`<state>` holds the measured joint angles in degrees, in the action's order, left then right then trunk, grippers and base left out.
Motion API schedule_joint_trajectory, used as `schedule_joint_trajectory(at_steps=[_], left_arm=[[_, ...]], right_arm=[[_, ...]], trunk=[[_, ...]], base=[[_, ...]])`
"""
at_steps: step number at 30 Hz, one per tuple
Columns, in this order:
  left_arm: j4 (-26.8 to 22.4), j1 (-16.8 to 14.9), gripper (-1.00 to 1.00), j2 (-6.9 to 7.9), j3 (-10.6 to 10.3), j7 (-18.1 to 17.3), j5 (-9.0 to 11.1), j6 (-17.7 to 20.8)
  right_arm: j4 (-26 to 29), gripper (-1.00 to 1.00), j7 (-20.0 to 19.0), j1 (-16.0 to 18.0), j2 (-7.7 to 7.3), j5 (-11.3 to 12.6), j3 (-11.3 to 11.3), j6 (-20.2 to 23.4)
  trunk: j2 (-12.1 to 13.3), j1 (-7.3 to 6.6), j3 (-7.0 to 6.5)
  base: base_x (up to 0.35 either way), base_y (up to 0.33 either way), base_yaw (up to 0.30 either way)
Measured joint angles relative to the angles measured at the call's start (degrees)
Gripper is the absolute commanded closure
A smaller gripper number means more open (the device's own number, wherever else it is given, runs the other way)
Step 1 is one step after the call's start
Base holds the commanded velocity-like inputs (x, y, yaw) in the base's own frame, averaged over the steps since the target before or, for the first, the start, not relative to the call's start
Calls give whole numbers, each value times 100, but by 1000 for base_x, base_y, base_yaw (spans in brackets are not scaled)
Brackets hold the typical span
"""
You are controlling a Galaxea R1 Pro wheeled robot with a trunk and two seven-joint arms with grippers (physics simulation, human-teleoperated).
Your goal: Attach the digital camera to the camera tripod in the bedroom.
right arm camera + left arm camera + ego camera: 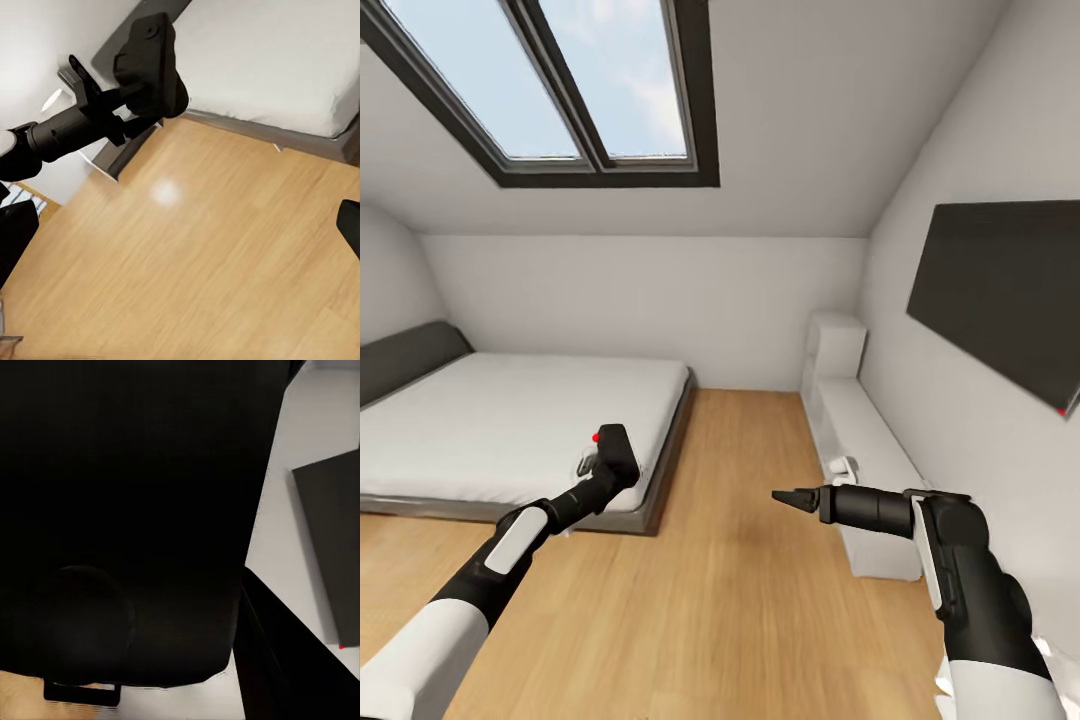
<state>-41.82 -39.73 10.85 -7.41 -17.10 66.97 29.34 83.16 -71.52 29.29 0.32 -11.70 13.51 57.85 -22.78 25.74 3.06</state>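
Note:
My left gripper (603, 470) is shut on the digital camera (618, 448), a small black body with a red button, held up in front of the bed's near corner. Up close in the left wrist view the camera (135, 510) is a large black mass. From the right wrist view the camera (154, 64) sits at the end of my left arm (75, 124), above the wood floor. My right gripper (785, 496) points left over the floor, its fingers spread wide open with nothing in them. The camera tripod is out of view.
A grey-framed bed (660, 470) with a white mattress fills the left side. White low shelves (860, 430) run along the right wall under a black wall panel (1000, 290). Light wood floor (740, 600) stretches between the bed and the shelves. A skylight (560, 80) is overhead.

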Motion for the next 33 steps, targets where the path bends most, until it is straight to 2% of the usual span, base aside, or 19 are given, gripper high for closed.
schedule_joint_trajectory(at_steps=[5, 16, 24, 33], left_arm=[[6, 0, 100, 0, 1, 2, 0, 0], [12, 0, 100, 0, 1, 9, 1, 8], [12, 0, 100, 0, 1, 9, 1, 43], [12, 0, 100, 0, 1, 9, 1, 52]], right_arm=[[0, -100, 12, 0, 0, -6, -1, -17], [0, -100, 383, 0, 18, -78, -22, -30], [0, -100, 594, 0, 23, -84, -255, -29], [0, -100, 696, 0, 24, -84, -286, -29]], trunk=[[0, 0, -14], [0, 0, -46], [0, 0, -69], [0, 0, -95]], base=[[0, 0, 300], [0, 0, 300], [0, 0, 300], [0, 0, 300]])
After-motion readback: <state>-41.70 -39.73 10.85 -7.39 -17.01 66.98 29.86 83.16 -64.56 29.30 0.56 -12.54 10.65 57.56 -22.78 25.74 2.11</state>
